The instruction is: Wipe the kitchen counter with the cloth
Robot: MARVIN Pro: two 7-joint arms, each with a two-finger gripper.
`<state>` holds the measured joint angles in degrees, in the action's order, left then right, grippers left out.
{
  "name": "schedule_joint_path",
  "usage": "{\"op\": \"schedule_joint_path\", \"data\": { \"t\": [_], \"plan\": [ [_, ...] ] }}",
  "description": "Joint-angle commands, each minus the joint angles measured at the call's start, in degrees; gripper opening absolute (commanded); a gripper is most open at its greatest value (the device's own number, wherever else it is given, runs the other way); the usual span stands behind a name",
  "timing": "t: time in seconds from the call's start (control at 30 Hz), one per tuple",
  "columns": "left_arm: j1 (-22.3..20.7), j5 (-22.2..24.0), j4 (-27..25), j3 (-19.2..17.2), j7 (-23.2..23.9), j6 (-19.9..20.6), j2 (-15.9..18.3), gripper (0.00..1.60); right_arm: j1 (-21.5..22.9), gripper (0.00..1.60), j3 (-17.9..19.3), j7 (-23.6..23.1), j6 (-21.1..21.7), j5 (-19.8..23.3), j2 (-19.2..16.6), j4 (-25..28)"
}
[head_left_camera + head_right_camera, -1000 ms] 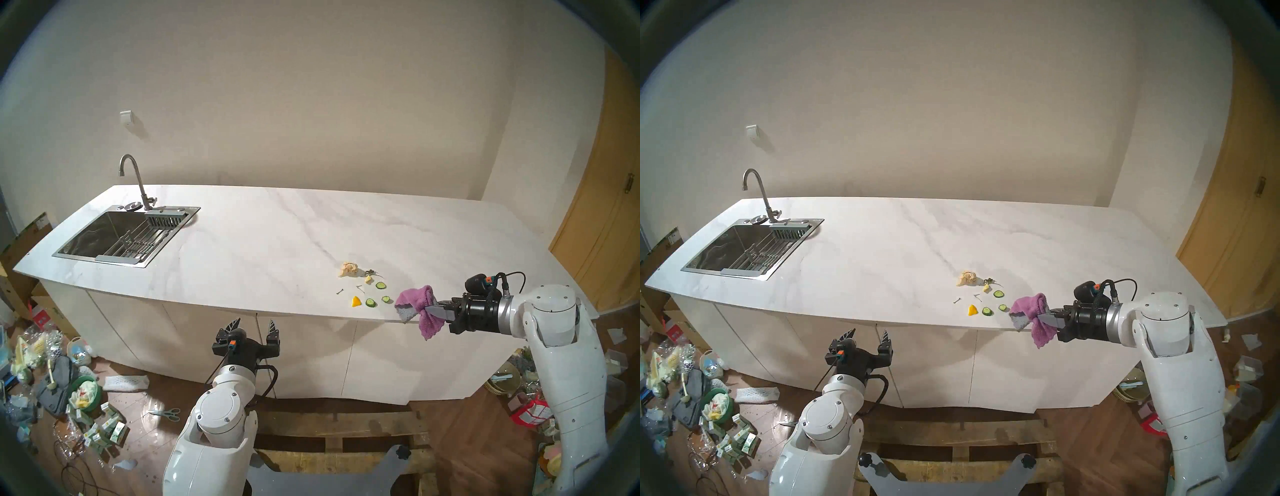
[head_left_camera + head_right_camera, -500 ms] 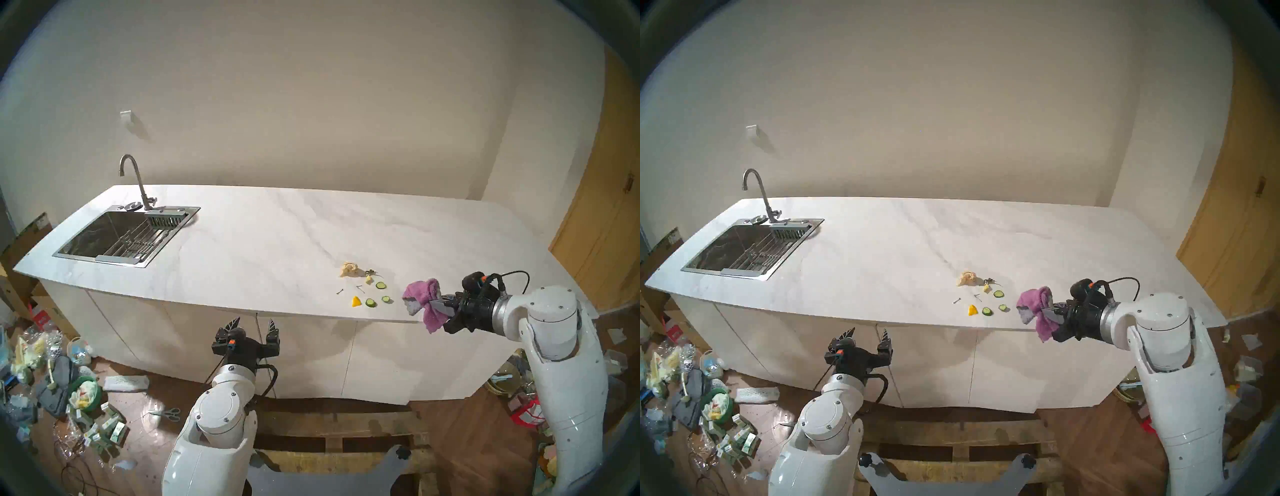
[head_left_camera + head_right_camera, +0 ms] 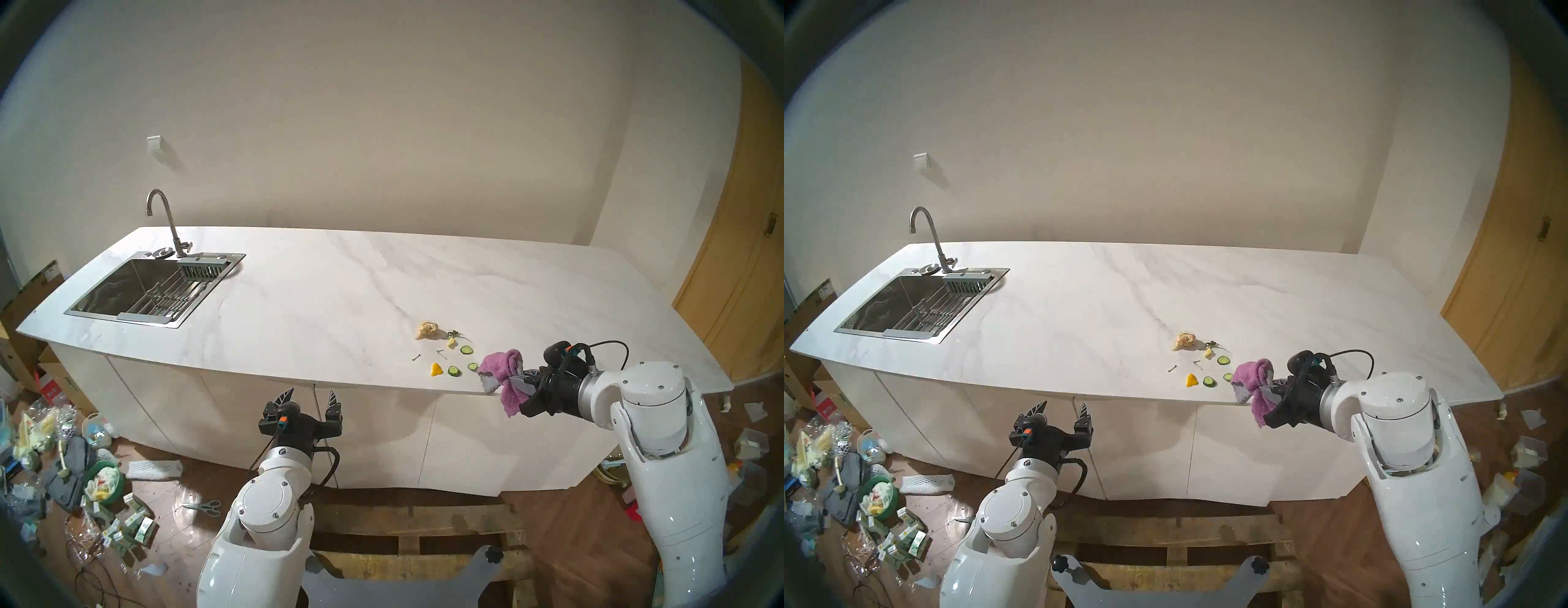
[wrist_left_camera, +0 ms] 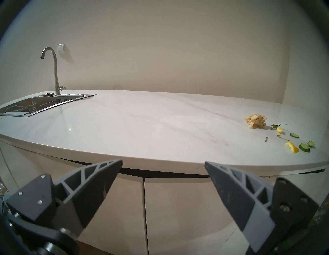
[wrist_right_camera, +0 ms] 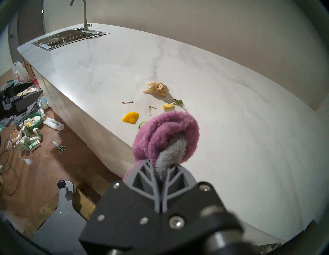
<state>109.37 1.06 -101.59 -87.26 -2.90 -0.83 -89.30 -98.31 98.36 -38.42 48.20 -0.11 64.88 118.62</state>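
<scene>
Right fingers (image 3: 521, 379) pinch the cloth (image 3: 500, 370) above the desk (image 3: 322, 297) edge; left fingers (image 3: 311, 399) spread, idle. Recommend lowering flat before sweeping the cucumber slices (image 3: 454, 371).

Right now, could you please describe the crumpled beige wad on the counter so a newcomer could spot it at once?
Start on the long white marble-look counter and go to the scrap cluster near its front edge. The crumpled beige paper wad lies farthest back, the only pale, wrinkled lump among flat green cucumber slices and yellow wedges.
</scene>
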Motion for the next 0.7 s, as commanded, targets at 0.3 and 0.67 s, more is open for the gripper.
{"op": "schedule_joint_path", "data": {
  "t": [0.3, 0.67],
  "plan": [
    [-0.2, 0.2, -1.7, 0.3, 0.3, -0.3, 0.2, 1.6, 10.2, 0.0, 0.1, -2.3, 4.4, 4.5, 1.4, -7.3],
    [-0.1, 0.3, -1.7, 0.3, 0.2, -0.3, 0.4, 1.6, 11.5, 0.0, -4.5, -1.0, 3.6, 2.1, 1.5, -8.4]
  ]
}}
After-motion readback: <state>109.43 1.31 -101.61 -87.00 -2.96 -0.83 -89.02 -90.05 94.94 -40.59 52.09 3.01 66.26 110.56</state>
